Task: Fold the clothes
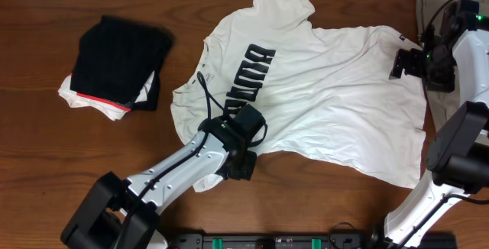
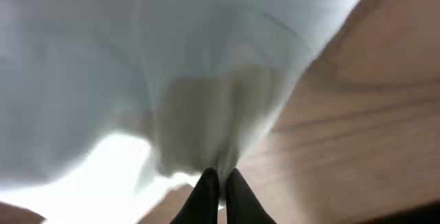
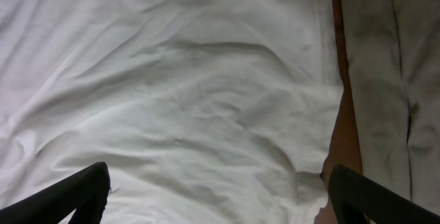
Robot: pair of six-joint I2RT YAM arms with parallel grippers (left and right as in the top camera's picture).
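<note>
First fold, I judge: my left pincer [image 2: 218, 185] pinches the lower edge of the white, black-lettered cotton T-shirt [image 1: 328, 88] lying mid-frame; my right pincer [image 3: 220, 198], spread above its right part, stays still.

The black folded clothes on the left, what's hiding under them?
A white cloth peeks out beneath the black folded garment at its lower edge. Most of it is covered, so I cannot tell what it is.
</note>
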